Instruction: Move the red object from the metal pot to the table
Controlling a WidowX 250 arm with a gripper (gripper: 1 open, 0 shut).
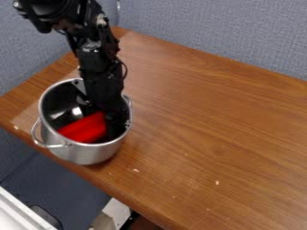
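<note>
Gripper (110,117) lowered into the metal pot (54,103), jaws closed

The red object (82,130) was seen inside the pot, at 7 o'clock of the fingertips; actual grip couldn't be confirmed. Pot was placed at the table (216,108) edge, 8 o'clock side

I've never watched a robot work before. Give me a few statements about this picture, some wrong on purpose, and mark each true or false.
1. The red object lies inside the pot. True.
2. The gripper hovers high above the pot. False: it reaches down into it.
3. The pot stands at the table's near left corner. True.
4. The red object rests on the bare table. False: it is still in the pot.
5. The gripper's jaws are wide open. False: they are shut.
</note>
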